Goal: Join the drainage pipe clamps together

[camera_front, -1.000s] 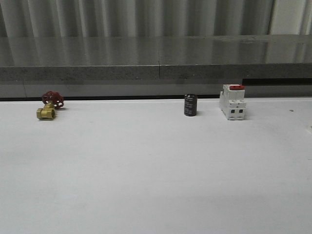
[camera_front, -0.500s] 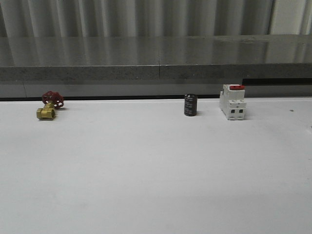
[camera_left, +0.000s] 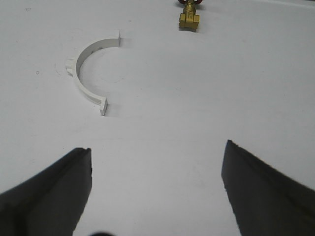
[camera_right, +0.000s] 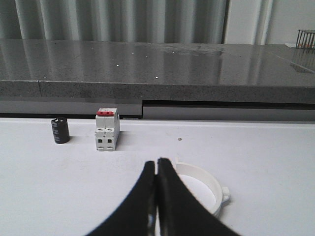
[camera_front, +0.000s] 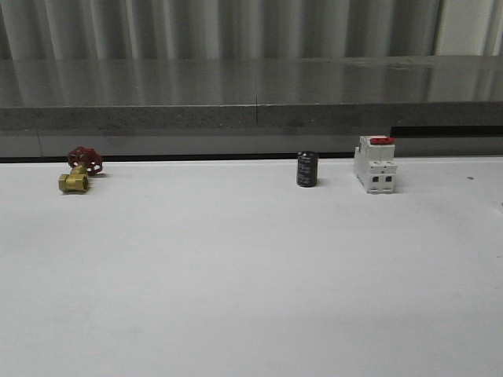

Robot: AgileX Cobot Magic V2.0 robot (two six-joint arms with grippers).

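One white half-ring drainage pipe clamp [camera_left: 84,82] lies flat on the white table in the left wrist view, ahead of my left gripper [camera_left: 158,152], well clear of it. That gripper is open, with bare table between its dark fingers [camera_left: 69,182]. A second white clamp half [camera_right: 211,184] lies on the table in the right wrist view, partly hidden behind my right gripper [camera_right: 156,162]. The right gripper is shut, its two black fingers pressed together with nothing between them.
A brass valve with a red handwheel [camera_front: 78,171] sits at the table's back left, also visible as the brass valve [camera_left: 188,18] beyond the left clamp. A black cylinder [camera_front: 306,169] and a white breaker with red top [camera_front: 375,164] stand at the back right, before a grey ledge [camera_front: 251,94].
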